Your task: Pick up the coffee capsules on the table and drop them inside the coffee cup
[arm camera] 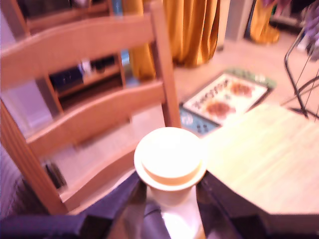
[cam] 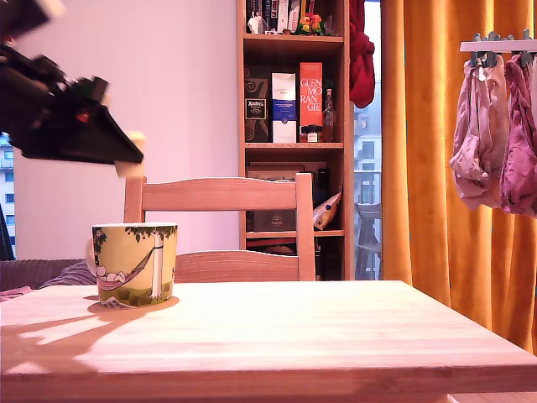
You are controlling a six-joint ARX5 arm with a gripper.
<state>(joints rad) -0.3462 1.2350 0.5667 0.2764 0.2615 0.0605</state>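
Note:
My gripper (cam: 128,159) hangs at the exterior view's upper left, above and slightly behind the coffee cup (cam: 134,264). It is shut on a cream coffee capsule (cam: 132,154), whose tip shows just past the dark fingers. In the wrist view the capsule (arm camera: 170,160) sits clamped between the two fingers (arm camera: 124,204), wide rim facing the camera. The cup is a yellow-green mug with a hammock print, upright near the table's far left corner. Its inside is hidden from both views.
The mug stands on a pale wooden table (cam: 294,336). Behind the table is a wooden chair (cam: 220,195). Further back are a bookshelf (cam: 294,101), orange curtains (cam: 436,143) and clothes on a rack (cam: 495,143). A patterned rug (arm camera: 224,99) lies on the floor.

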